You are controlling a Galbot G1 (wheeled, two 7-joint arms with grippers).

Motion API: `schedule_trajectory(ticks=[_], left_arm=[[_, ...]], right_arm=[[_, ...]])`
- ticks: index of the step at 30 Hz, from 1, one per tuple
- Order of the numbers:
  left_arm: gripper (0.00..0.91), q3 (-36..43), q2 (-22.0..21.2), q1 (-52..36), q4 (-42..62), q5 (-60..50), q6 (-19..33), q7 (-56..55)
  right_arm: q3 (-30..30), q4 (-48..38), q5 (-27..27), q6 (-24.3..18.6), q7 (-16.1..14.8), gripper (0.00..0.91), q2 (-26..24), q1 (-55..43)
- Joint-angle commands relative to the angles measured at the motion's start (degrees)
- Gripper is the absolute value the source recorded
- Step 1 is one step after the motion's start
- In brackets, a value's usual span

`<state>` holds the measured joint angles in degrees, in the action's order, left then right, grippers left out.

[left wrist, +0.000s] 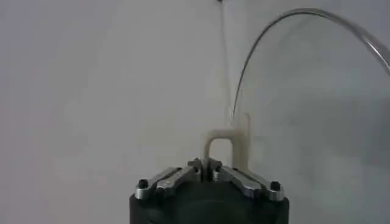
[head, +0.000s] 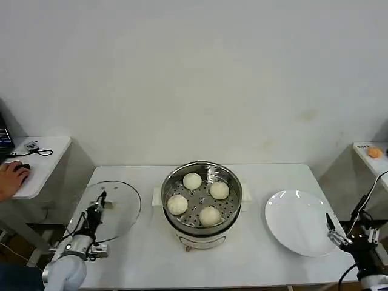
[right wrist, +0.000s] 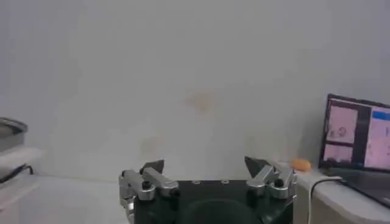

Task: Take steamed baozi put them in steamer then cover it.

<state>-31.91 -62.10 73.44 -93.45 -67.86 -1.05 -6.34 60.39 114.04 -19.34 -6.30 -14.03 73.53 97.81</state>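
The steamer (head: 234, 179) stands mid-table on its cream base, uncovered, with several steamed baozi (head: 192, 180) resting on its perforated bottom. Over the table's left end, my left gripper (head: 96, 211) is shut on the cream handle (left wrist: 234, 141) of the glass cover (head: 123, 207). The cover is tilted, and its metal rim reaches past the table's left edge. In the left wrist view the gripper (left wrist: 206, 168) pinches the handle's thin bar, with the cover (left wrist: 317, 91) beyond it. My right gripper (head: 335, 233) stands open and holds nothing by the table's right end; the right wrist view shows the same gripper (right wrist: 204, 165) with its jaws wide apart.
A bare white plate (head: 297, 221) lies right of the steamer, close to the right gripper. A side table (head: 45, 160) at the left has a person's hand (head: 11, 176) on a mouse. At the far right, a small table carries an orange thing (head: 374, 152) and a laptop (right wrist: 356, 137).
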Motion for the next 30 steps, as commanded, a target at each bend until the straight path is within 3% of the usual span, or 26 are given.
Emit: schedule_trajectory(ticks=[1,7,16,30], left_arm=[[0.0,-4.75,2.09,5.16,-18.52,3.16,-11.26,3.36],[0.0,-3.83,3.81,5.38,-28.09,3.83,-15.38,9.79],[0.0,5.92,3.76,-1.15,-34.11,1.11,-22.35,19.39],[0.0,20.04,-11.39,-9.48,-26.01,-11.87,-22.01,25.55]], right_arm=[[-1.75,-1.71,2.16,-1.26,-1.7,0.907,-0.43,0.33],[-5.07,-2.17,3.99,-1.69,-2.09,0.907,-0.11,-0.2],[-6.82,-0.81,9.04,-2.59,-2.09,0.907,1.68,-0.58],[-10.57,-1.08,14.52,-2.09,-1.92,0.907,5.42,-1.71]])
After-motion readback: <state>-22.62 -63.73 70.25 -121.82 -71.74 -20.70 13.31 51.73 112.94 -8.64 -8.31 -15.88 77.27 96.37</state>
